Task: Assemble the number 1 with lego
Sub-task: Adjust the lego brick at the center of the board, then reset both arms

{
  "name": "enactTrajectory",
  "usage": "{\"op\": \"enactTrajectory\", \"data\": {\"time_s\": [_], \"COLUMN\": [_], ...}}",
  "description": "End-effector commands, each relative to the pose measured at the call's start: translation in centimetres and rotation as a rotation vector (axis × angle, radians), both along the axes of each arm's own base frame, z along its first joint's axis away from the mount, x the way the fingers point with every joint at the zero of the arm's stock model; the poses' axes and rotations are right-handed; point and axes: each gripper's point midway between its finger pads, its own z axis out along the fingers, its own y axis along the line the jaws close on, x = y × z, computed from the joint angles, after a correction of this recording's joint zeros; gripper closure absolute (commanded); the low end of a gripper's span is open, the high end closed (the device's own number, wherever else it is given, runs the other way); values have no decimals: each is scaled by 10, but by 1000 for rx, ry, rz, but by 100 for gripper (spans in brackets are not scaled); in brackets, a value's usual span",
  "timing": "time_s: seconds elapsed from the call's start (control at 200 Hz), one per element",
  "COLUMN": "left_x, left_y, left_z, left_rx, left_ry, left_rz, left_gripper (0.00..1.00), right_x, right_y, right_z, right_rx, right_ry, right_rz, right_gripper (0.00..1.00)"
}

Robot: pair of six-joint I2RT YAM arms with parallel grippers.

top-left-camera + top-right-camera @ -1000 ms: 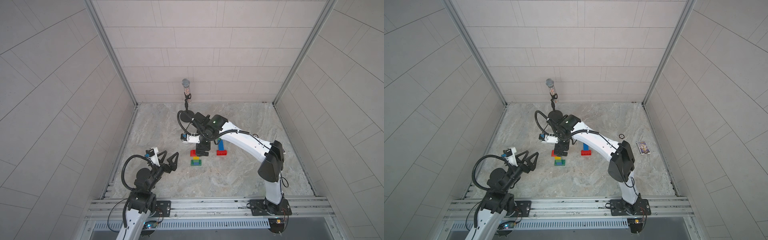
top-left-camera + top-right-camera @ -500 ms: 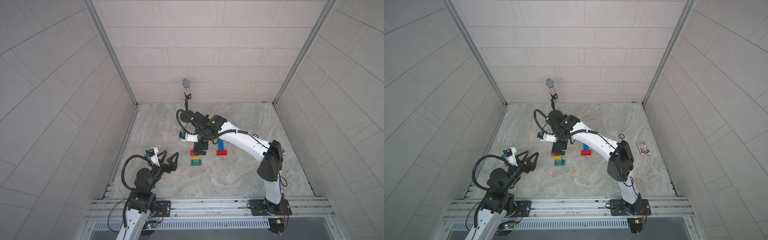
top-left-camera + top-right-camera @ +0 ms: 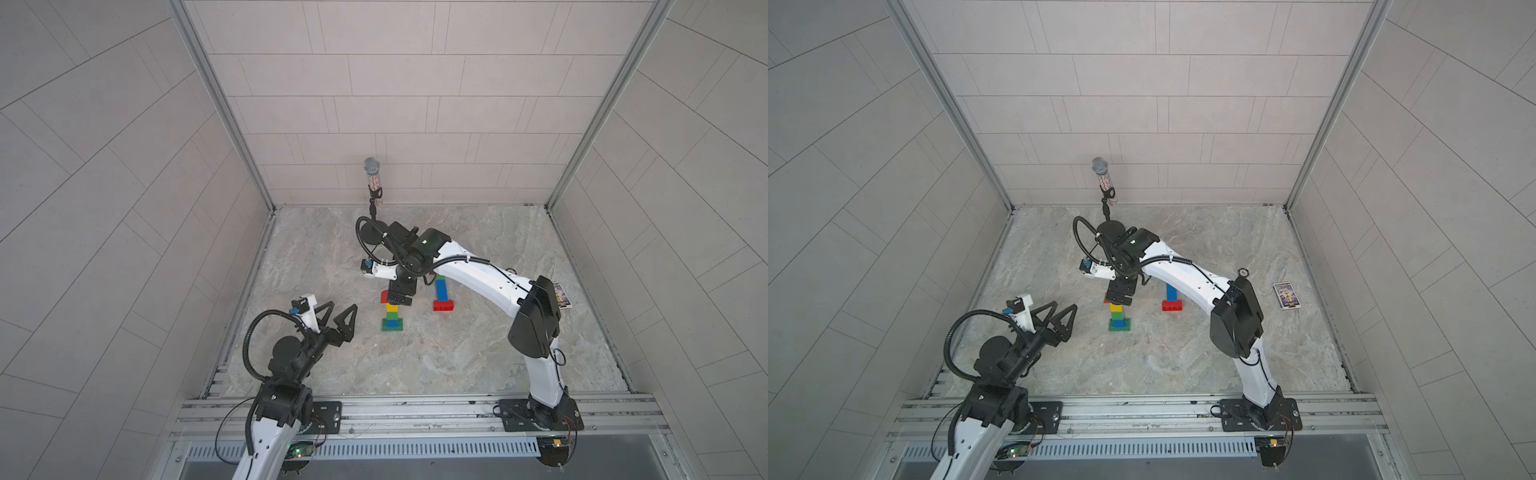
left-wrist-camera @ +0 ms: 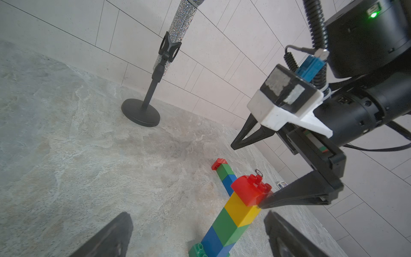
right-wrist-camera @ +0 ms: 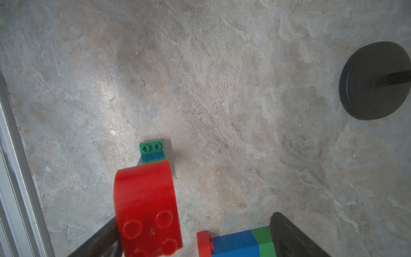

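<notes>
Red brick (image 4: pixel 250 190) is on top and the right tool (image 3: pixel 400 300) is spread wide, holding nothing

Over the last second we see the red brick shift toward the back: that tool stays open over the lego stack (image 3: pixel 392 318), one finger (image 4: pixel 295 195) right by the red brick's side, so we reckon the brick's been let go and the upright of the 1 is about built. Stack stands mid-bench (image 3: pixel 415 365), well apart from the walls (image 3: pixel 124 249); second run of bricks (image 3: pixel 440 291) just beside, mic stand (image 3: pixel 372 195) behind. Left tool (image 3: pixel 343 305) hangs open near the front, empty. Straight up looks like our safest exit; sideways risks a knock.
</notes>
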Motion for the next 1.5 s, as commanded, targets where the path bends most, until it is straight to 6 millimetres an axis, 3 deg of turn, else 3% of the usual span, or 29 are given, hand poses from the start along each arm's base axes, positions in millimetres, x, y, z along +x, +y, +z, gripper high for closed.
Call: {"op": "enactTrajectory", "data": {"time_s": [0.0, 0.275, 0.44, 0.645, 0.7, 0.78, 0.841, 0.901, 1.021, 1.076, 1.166, 1.246, 1.321, 1.446, 1.491], "left_x": [-1, 0, 0, 0, 0, 1, 3, 11, 22, 26, 35, 45, 58, 74, 79], "left_y": [-3, -3, -2, -2, -1, 0, 4, 19, 49, 64, 80, 95, 105, 113, 118], "left_z": [2, 1, 1, 1, 1, 1, 1, 0, 1, 4, 11, 13, 13, 9, -3], "left_rx": [-9, -9, -9, -9, -9, -13, -15, -21, 49, 112, 251, 385, 452, 530, 567], "left_ry": [-21, -18, -18, -18, -17, -18, -15, -6, -1, 12, 37, 76, 74, 47, 60], "left_rz": [-14, -13, -9, -7, -3, 3, 29, 128, 312, 395, 481, 565, 626, 693, 723], "left_gripper": [0, 0, 0, 0, 0, 0, 0, 0, 0, 0, 0, 0, 0, 0, 0], "right_x": [11, 24, 21, 12, 13, 13, 16, 20, 24, 17, 5, -1, 6, 26, 34], "right_y": [0, -5, -13, -34, -45, -72, -104, -147, -251, -281, -304, -328, -343, -365, -372], "right_z": [-2, 14, 18, 28, 40, 51, 56, 53, 36, 20, 20, 16, 3, -11, -19], "right_rx": [-5, 10, 16, 58, 97, 161, 230, 288, 423, 494, 635, 621, 516, 496, 506], "right_ry": [-12, -59, -71, -132, -199, -320, -424, -516, -617, -664, -877, -1005, -1001, -1037, -1040], "right_rz": [-26, -56, -72, -155, -204, -310, -447, -617, -1025, -1107, -1105, -1163, -1218, -1297, -1327], "right_gripper": [1, 1, 1, 1, 1, 1, 1, 1, 1, 1, 1, 1, 1, 1, 1]}}
